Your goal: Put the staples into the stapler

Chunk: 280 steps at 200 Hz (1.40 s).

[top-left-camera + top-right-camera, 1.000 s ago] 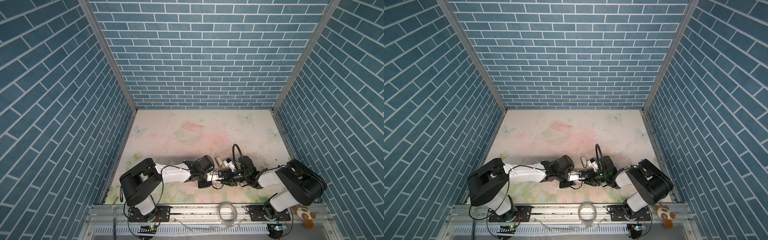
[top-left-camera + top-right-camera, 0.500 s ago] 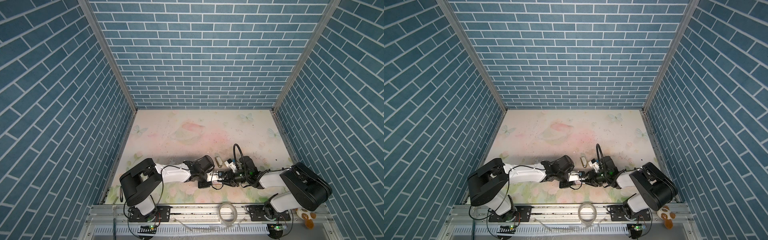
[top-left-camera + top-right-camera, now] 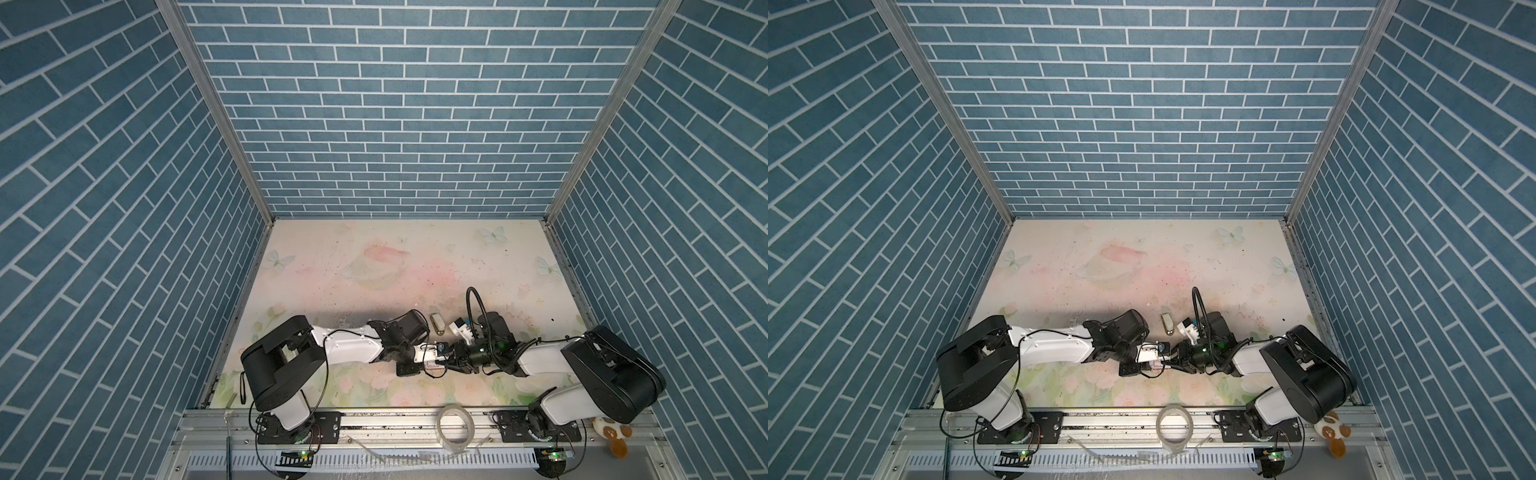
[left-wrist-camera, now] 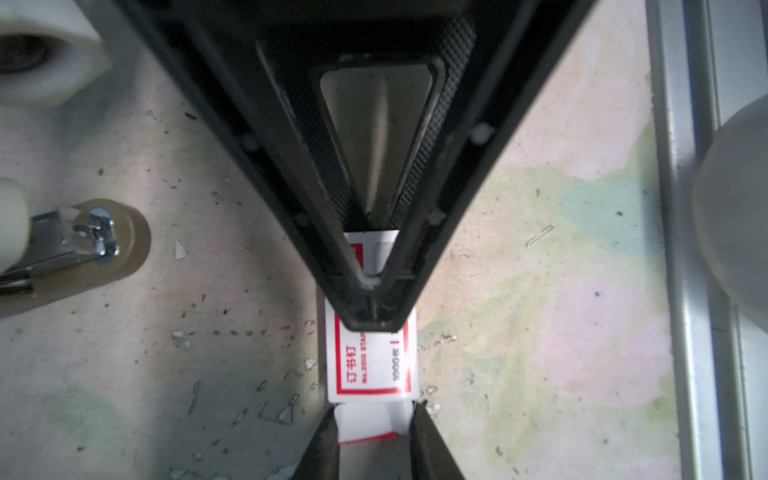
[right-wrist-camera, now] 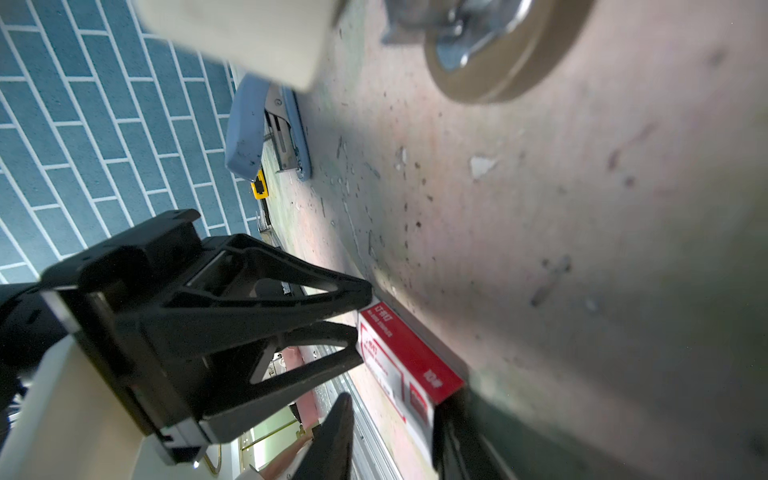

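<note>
The left fingers (image 4: 336, 270) are part open, and their tips are set to either side of the open end of the white-and-red staple box (image 4: 370, 361); whether anything is pinched cannot be told. The right fingers (image 4: 324, 449) are at the box's other end, one of them over its top face. The box lies flat on the worktop (image 4: 540, 332). No strip of the staples is seen, but a loose staple (image 4: 540, 237) lies nearby. A tan-based stapler (image 4: 95, 237) lies near and a blue stapler (image 5: 249, 124) farther off.
</note>
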Motion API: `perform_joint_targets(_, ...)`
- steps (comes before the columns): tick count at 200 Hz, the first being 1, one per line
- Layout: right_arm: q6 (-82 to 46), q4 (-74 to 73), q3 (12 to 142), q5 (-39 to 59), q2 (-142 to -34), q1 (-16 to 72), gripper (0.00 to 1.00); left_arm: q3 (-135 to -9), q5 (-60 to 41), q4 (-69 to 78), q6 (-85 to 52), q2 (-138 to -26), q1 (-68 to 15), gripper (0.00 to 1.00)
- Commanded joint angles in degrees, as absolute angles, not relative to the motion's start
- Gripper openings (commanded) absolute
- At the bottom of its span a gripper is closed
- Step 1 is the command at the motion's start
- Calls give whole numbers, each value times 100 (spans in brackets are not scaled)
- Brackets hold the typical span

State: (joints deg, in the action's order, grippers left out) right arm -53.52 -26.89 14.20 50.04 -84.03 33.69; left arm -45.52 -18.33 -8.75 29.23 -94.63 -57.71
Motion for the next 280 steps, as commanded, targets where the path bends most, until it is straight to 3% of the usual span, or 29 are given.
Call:
perform_joint_targets(1, -5168, -2274, 1350, 4528, -8451, 3292, 33, -4582, -1909, -1130, 2920, -9676, -5761, 30)
perform_joint_targets(91, -5012, -2055, 1250, 4451, -8297, 3093, 25, -4510, -1846, -1112, 2917, -9716, -5757, 29)
perform_joint_targets(198, -4966, -2081, 1191, 4408, -8249, 3028, 7, -4513, -1850, -1130, 2898, -9706, -5758, 28)
perform_joint_targets(280, -4939, -1976, 1072, 4438, -7947, 2861, 3, -4523, -1845, -1134, 2883, -9746, -5757, 28)
